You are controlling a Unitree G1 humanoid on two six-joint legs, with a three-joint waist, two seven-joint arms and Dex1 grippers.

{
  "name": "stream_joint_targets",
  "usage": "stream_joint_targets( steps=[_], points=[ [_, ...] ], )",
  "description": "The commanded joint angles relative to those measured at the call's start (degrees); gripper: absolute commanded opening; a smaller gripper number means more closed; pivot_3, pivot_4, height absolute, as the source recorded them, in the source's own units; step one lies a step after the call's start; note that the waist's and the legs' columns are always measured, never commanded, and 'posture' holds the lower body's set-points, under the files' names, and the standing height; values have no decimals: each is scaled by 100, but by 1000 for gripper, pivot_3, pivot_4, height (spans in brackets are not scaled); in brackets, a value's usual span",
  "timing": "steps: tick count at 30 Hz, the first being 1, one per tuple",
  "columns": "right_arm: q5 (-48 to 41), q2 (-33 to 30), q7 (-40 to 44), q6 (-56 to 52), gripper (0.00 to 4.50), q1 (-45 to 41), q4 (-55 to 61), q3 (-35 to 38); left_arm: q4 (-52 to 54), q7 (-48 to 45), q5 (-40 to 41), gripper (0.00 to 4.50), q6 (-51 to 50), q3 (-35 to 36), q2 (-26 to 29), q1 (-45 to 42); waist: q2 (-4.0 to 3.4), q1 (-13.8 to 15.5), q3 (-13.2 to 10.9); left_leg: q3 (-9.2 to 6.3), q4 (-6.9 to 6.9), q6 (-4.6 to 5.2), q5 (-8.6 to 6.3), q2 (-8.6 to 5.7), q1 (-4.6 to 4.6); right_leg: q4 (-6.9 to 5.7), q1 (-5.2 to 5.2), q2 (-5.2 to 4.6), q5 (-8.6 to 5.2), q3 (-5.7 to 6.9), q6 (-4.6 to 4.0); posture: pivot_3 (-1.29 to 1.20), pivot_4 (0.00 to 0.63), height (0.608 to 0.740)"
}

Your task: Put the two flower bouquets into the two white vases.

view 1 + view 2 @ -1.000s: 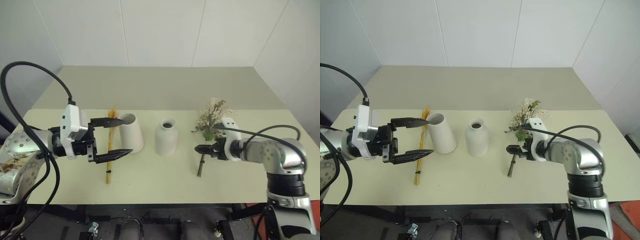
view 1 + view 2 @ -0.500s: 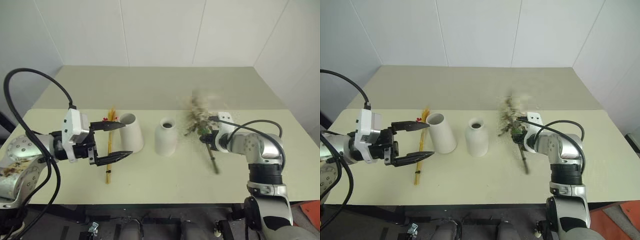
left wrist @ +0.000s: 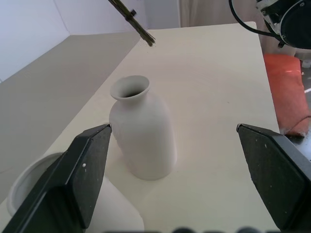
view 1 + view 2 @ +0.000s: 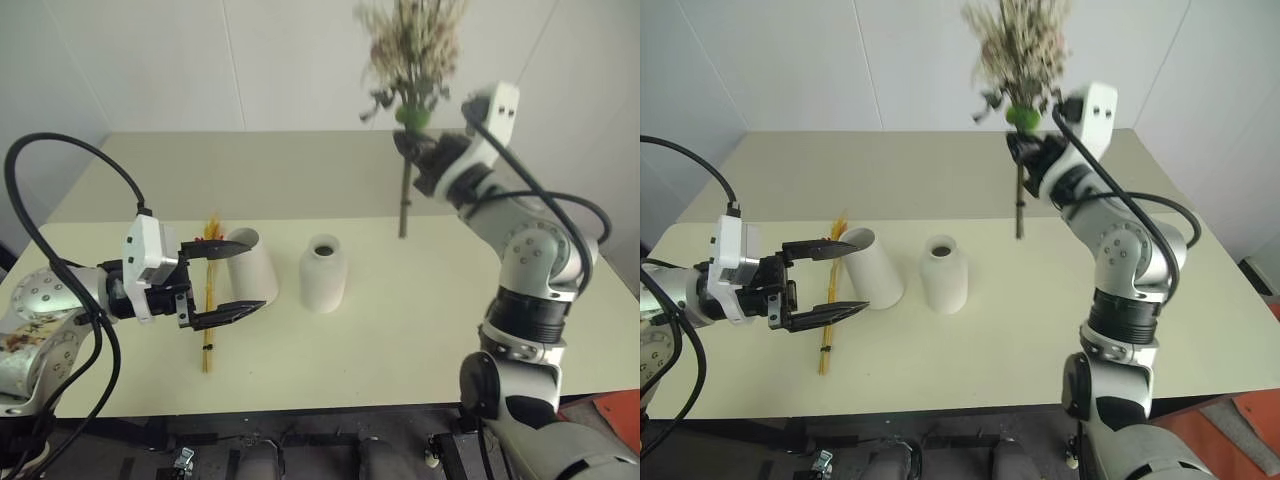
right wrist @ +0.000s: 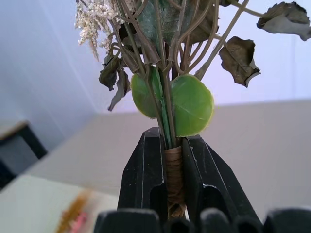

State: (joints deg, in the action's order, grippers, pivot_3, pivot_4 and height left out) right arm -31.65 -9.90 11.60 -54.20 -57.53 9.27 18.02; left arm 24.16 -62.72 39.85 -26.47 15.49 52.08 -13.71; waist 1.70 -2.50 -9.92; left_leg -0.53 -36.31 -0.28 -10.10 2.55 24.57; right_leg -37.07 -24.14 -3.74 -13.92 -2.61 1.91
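Note:
My right gripper [image 5: 172, 162] is shut on the wrapped stem of the cream-white bouquet [image 4: 410, 50]. It holds the bouquet upright, high over the far right part of the table, with the stem end [image 4: 403, 232] hanging free. The round bottle-shaped vase [image 4: 322, 273] stands mid-table. The cone vase [image 4: 255, 268] stands to its left. My left gripper [image 4: 240, 277] is open, its fingers level and just left of the cone vase. The yellow-orange bunch [image 4: 208, 320] lies flat on the table under the left gripper, partly hidden by it.
The cream table [image 4: 400, 330] runs back to a white wall corner. Black cables loop off both arms. An orange-red object [image 4: 610, 410] sits on the floor past the table's front right corner.
My right gripper shut on the cream-white bouquet's stem, lifted it off the table and swung it upright, high above its former spot. The left gripper stayed where it was.

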Motion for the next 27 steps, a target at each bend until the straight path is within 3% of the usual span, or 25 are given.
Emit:
stream_joint_targets(
  steps=[1,8,19,27],
  points=[
    [-147,294,-140,361,228,-226,163,-158,7,-58,55,4500,34,45,58,-116,0,0,0,0,2,0,0,8,0,0,-3,7,3,0,-5,0,150,740],
    [-41,811,-76,872,228,-93,182,-863,-46,-109,108,4500,-14,116,79,-162,-2,-1,-1,1,5,0,0,31,1,-1,-13,34,11,0,-24,0,150,740],
    [-43,1242,-110,1294,228,316,122,-1235,-19,255,301,4500,-543,281,172,-98,-2,0,-1,1,8,0,0,33,0,0,-14,34,12,0,-26,0,150,740],
    [507,1286,140,2360,228,841,170,-1716,43,300,395,4500,-649,413,189,-65,-3,-2,-2,1,10,-1,0,33,0,0,-16,34,12,0,-26,0,150,740]
  ],
)
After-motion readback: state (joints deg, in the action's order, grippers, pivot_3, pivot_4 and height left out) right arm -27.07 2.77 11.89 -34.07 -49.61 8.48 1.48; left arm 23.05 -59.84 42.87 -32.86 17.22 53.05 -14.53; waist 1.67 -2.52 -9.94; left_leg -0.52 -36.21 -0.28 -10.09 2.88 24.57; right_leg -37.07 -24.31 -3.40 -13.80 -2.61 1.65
